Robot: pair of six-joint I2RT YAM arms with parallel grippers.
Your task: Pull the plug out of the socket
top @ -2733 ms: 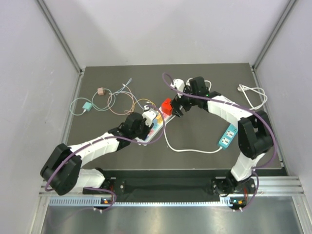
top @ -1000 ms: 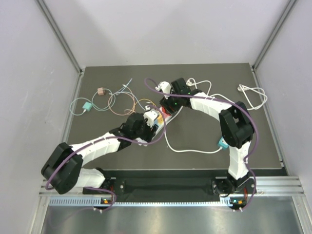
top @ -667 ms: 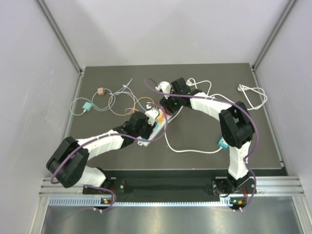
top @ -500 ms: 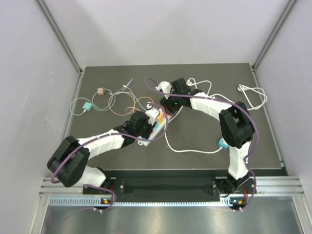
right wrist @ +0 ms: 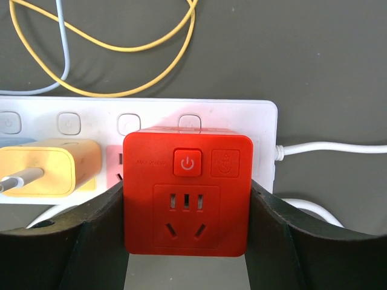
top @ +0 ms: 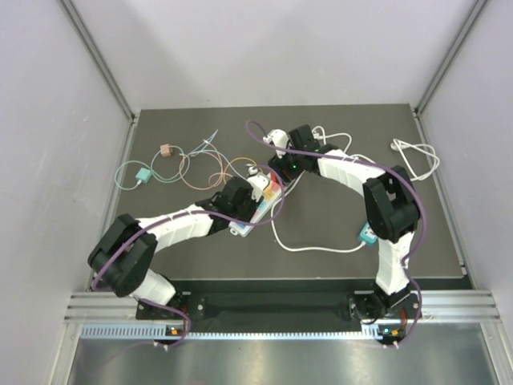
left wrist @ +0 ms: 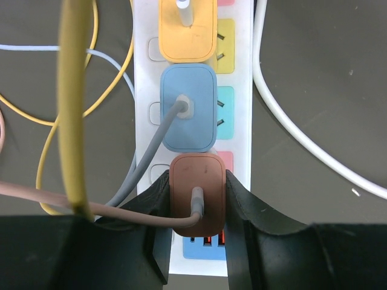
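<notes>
Left wrist view: left gripper [left wrist: 196,202] just clamped brown plug [left wrist: 197,176], right gripper [right wrist: 187,205] squeezing red cube adapter [right wrist: 187,190], so pull looks ready.

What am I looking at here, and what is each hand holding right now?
The machine is a left arm and a right arm, bolted at the near edge of a dark table. One picture looks down from above; the other two come from a camera on each wrist. On the table lies a white power strip with a yellow plug, a blue plug, a brown plug and a red cube in it, beside loose cables. The left hand is shut on the brown plug. The right hand clamps the cube from both sides.
</notes>
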